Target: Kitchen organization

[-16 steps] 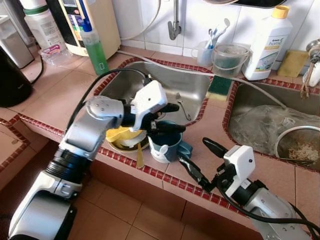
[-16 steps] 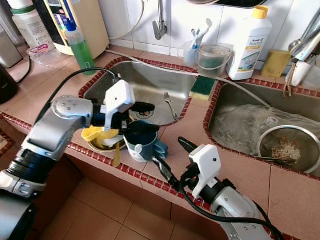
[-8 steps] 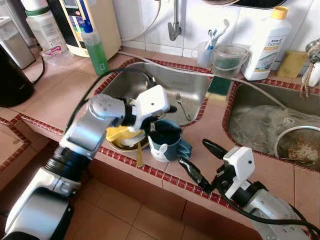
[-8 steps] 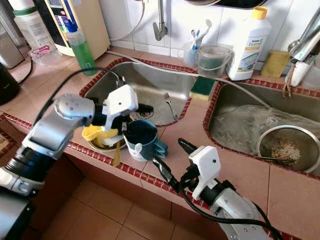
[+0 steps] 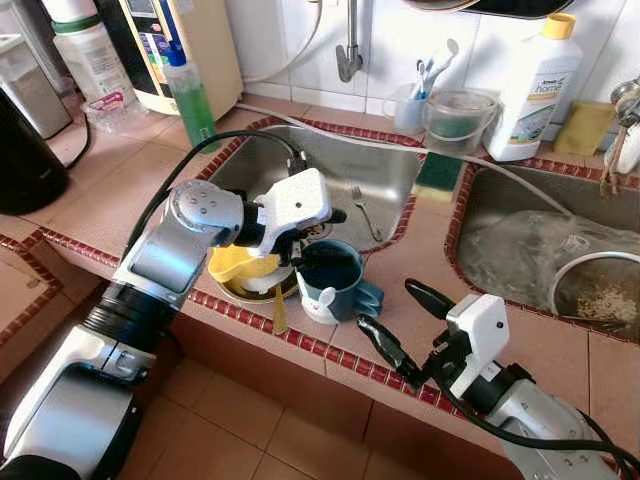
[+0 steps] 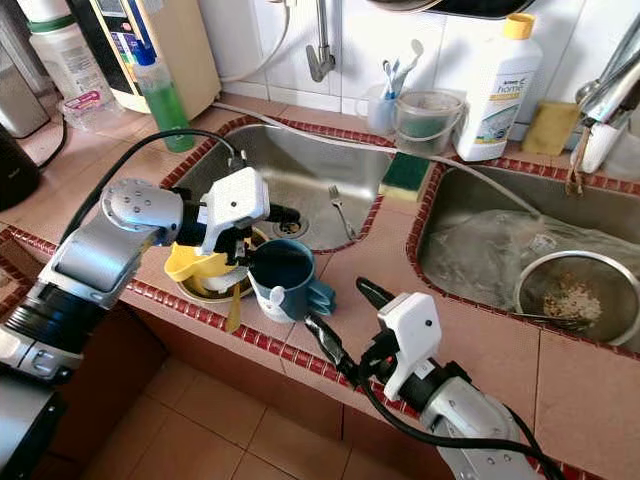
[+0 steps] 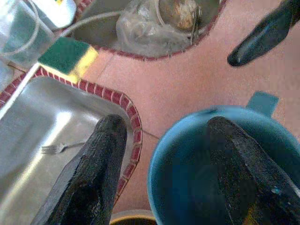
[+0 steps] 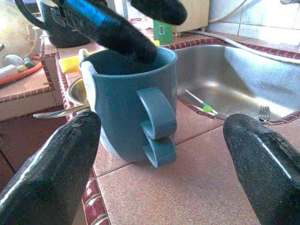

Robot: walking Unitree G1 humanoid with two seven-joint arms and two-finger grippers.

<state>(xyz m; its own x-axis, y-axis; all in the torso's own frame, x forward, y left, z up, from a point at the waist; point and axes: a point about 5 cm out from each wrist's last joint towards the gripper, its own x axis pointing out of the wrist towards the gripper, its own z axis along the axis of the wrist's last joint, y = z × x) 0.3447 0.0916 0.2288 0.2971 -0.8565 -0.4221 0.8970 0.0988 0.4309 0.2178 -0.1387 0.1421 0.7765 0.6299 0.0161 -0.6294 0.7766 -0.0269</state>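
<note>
A blue mug stood on the tabletop point(image 5: 430, 260) beside the sink point(image 5: 340, 170). The left gripper point(image 5: 322, 238) straddled the rim, fingers apart; the right gripper point(image 5: 395, 322) waited nearby, spread. Nothing looked lifted yet; the tidying seemed barely begun.
</note>
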